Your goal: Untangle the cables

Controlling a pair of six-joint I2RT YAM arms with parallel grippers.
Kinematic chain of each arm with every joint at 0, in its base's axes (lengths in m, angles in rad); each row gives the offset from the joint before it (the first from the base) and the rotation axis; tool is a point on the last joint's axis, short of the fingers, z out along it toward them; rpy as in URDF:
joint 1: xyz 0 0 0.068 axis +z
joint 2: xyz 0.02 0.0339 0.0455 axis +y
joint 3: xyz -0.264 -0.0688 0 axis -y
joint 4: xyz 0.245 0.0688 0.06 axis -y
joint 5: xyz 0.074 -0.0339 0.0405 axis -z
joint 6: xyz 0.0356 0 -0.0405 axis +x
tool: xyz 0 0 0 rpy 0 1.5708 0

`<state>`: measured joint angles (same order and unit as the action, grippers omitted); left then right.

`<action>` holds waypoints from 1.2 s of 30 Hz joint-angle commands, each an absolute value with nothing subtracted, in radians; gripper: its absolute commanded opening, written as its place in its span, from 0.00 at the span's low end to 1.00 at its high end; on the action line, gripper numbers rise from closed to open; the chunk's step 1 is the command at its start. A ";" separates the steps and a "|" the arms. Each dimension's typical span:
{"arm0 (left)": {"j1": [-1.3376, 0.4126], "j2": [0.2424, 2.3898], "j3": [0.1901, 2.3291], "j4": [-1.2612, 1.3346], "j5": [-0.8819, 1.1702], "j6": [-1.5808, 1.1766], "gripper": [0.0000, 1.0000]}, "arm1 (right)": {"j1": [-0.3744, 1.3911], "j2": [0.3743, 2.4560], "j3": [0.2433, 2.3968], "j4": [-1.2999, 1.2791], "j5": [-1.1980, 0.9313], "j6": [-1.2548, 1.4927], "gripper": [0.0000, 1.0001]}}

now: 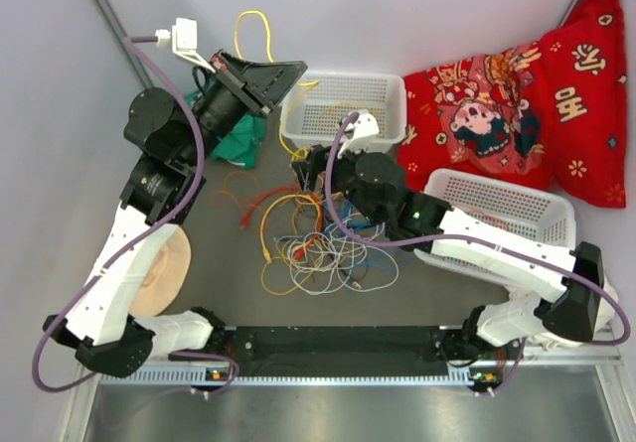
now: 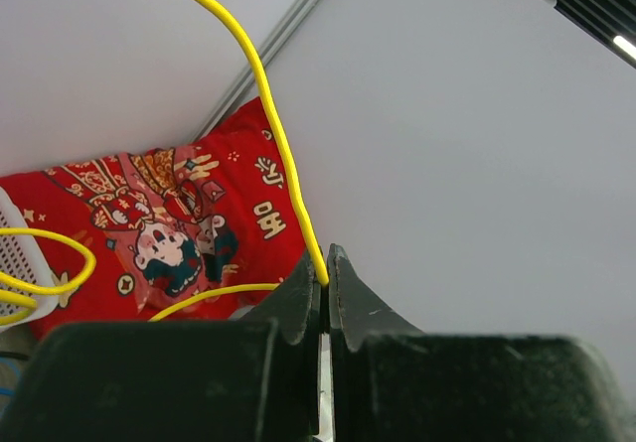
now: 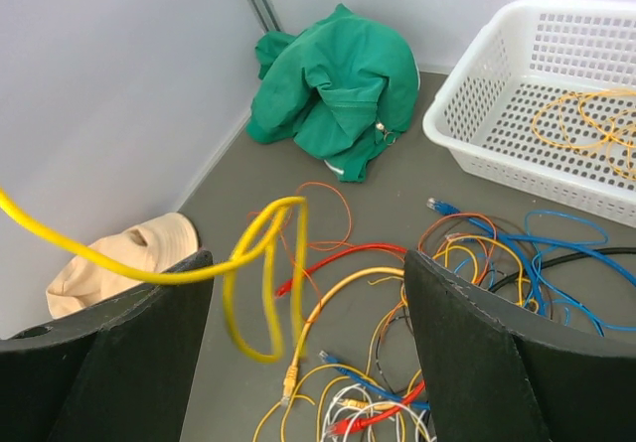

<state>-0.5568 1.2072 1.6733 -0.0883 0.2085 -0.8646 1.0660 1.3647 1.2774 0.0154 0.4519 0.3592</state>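
From above, the left claw [image 1: 296,68] is raised high over the far-left part of the worktop [image 1: 224,298]. It carries a yellow cable [image 1: 250,27] that arches up behind it and drops toward the white basket [image 1: 343,104] at the far edge. The lift looks meant to draw this one strand clear of the knot. The right claw [image 1: 303,167] hangs lower, above the far side of the main heap of cables [image 1: 318,248], which sprawls mid-worktop in yellow, orange, red, blue and grey loops. A green cloth [image 1: 234,142] lies far-left and a beige hat [image 1: 159,268] at the left edge. A red cushion [image 1: 517,94] fills the far-right corner, and a second basket [image 1: 502,209] sits under the right arm.

The left wrist view shows that claw pressed together, pinching the yellow cable right at its tips, the strand rising in a slack curve above.

In the right wrist view the claw is spread wide, its fingers [image 3: 109,353] framing a blurred, dangling loop of the yellow cable that neither seems to touch. It seems placed to catch the strand lower down. Orange and red strands lie beneath the loop and could snag, and the basket already holds a thin coil.
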 commanded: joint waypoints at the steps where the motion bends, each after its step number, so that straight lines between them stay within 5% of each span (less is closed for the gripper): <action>1: -0.569 1.184 1.692 -0.064 0.204 -0.859 0.00 | 1.075 1.373 1.296 0.066 0.454 0.344 0.76; 3: -0.572 1.184 1.692 -0.064 0.204 -0.859 0.00 | 1.077 1.379 1.296 0.067 0.449 0.347 0.72; 11: -0.575 1.172 1.695 -0.087 0.143 -0.819 0.00 | 1.077 1.339 1.253 0.026 0.506 0.368 0.00; 23: -0.575 1.241 1.925 -0.126 0.012 -0.706 0.00 | 1.008 1.088 0.928 -0.139 0.647 0.526 0.00; 36: -0.574 1.328 2.086 -0.126 -0.032 -0.669 0.00 | 0.948 0.996 0.813 -0.227 0.647 0.601 0.00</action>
